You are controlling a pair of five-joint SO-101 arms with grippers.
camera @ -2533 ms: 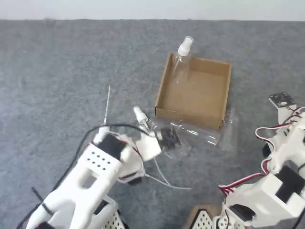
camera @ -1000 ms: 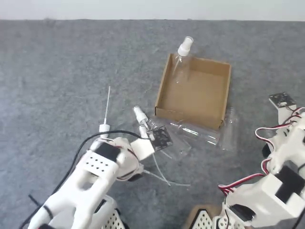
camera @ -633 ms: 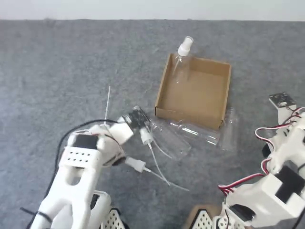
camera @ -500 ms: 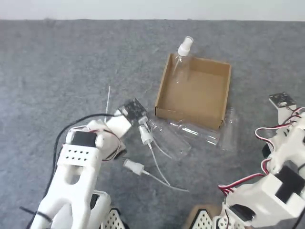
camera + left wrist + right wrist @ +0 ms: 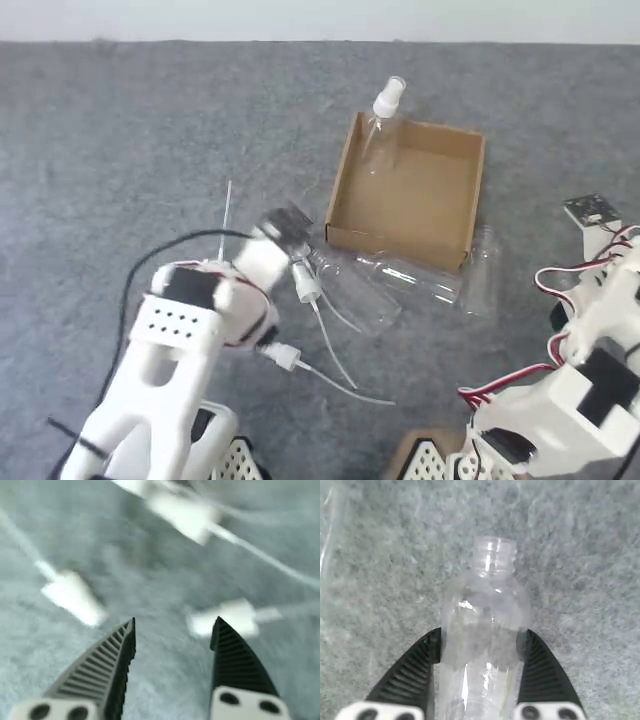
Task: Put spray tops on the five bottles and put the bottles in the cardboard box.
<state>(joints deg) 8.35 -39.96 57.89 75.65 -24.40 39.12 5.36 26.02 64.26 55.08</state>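
My left gripper (image 5: 172, 630) is open and empty, hovering low over the grey carpet between two loose spray tops (image 5: 72, 597) (image 5: 225, 620), with a third (image 5: 185, 515) farther ahead. From above, the left arm (image 5: 190, 320) stands beside a loose spray top (image 5: 280, 353) with a long tube. Several clear bottles (image 5: 365, 290) lie along the front of the cardboard box (image 5: 405, 195). One bottle with a spray top (image 5: 383, 125) stands in the box's far left corner. My right gripper (image 5: 481, 636) is shut on an uncapped clear bottle (image 5: 485, 615) above the carpet.
The right arm (image 5: 590, 350) stands at the right edge, clear of the box. A thin spray tube (image 5: 226, 210) lies on the carpet left of the box. A bottle (image 5: 483, 268) lies by the box's front right corner. Open carpet spreads to the far left.
My left arm has turned and moved slightly left and farther out, leaving the loose spray top with its tube in plain view. The right arm has not moved.
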